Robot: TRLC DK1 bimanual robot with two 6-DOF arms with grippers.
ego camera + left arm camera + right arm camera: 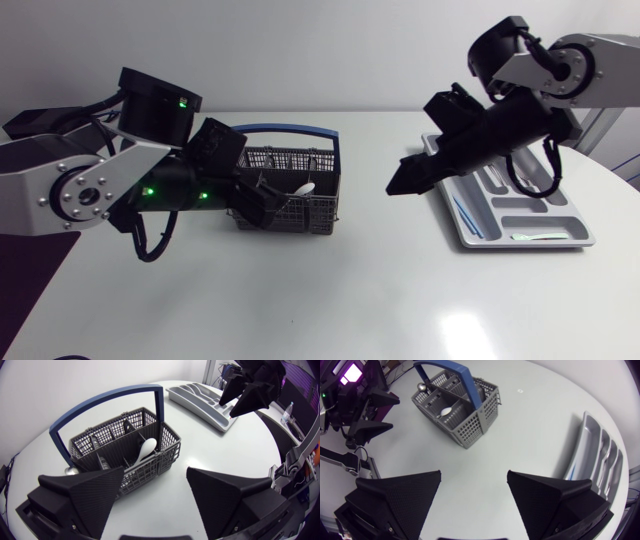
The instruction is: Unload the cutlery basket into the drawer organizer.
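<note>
The grey cutlery basket (300, 215) with a blue handle stands left of the table's middle. A white spoon (303, 188) leans in one compartment, also clear in the left wrist view as the spoon (146, 449). My left gripper (266, 205) hovers at the basket's left side, open and holding nothing; its fingers frame the basket (150, 467) ahead. The grey drawer organizer (478, 244) lies at the right with some cutlery in it. My right gripper (405, 180) hangs open and empty over the table between basket and organizer.
In the right wrist view the basket (475, 427) is ahead, the organizer (580, 450) off to one side, and my left gripper (375, 412) to the left of the basket. A metal spoon end (421, 386) sticks up at the basket's far corner.
</note>
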